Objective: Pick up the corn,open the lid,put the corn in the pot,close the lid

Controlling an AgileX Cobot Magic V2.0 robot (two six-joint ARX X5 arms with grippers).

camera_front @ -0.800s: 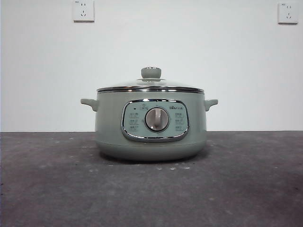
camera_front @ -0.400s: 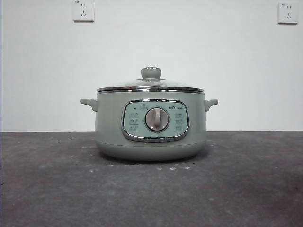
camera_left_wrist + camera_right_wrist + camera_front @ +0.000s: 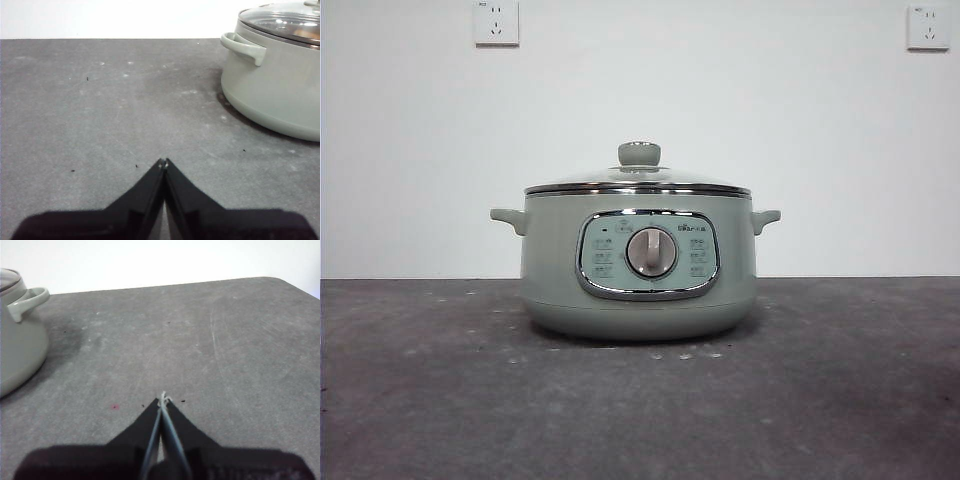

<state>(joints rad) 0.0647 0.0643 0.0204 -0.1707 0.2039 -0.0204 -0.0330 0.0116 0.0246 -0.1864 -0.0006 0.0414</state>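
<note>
From the front, the sage-green pot [image 3: 638, 265] sits mid-table [image 3: 420, 400] with bare grey surface on either side, the glass lid [image 3: 638, 178] seated on its rim. The left wrist view shows the left gripper [image 3: 163, 163], jaws pressed together, low over the table beside the pot's handle [image 3: 245, 46]; something orange shows under the glass. In the right wrist view the right gripper [image 3: 162, 401] is likewise closed, well clear of the pot.
</note>
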